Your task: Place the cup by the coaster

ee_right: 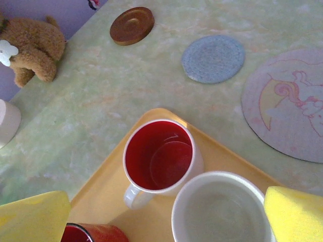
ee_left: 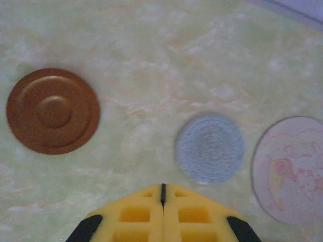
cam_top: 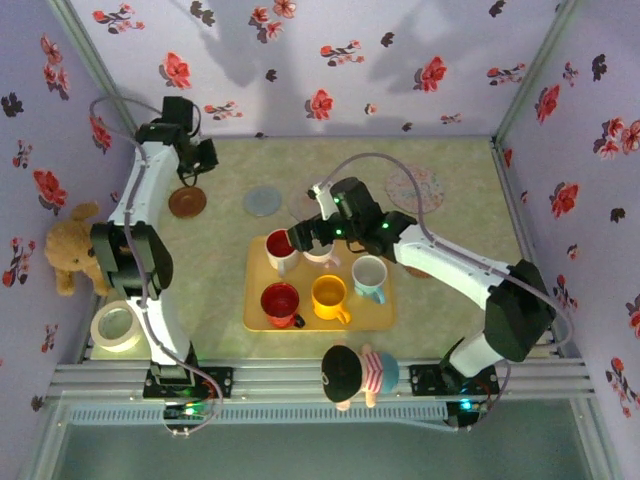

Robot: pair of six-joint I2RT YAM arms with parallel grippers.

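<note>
R gripper [ee_right: 162,201] is spread wide, one yellow finger [ee_right: 33,217] on each side of the white cup [ee_right: 219,212] and not clamped on it. The cup stands upright at the far edge of the yellow tray [ee_right: 229,159], w/ a pale, bare inside. Just beside it on the L is a red-lined cup [ee_right: 161,156], upright and empty, handle toward the near side. The tray also holds a red cup [cam_top: 281,303], a yellow cup [cam_top: 330,296] and a teal-handled cup [cam_top: 369,277], all upright w/ no contents visible. Beyond the tray on the table lie a brown coaster [ee_right: 131,25], a grey coaster [ee_right: 213,58] and a pink coaster [ee_right: 290,103], all bare and apart from the cups. L gripper [ee_left: 163,194] is pressed closed on nothing, hanging over the table near the grey coaster.
</note>
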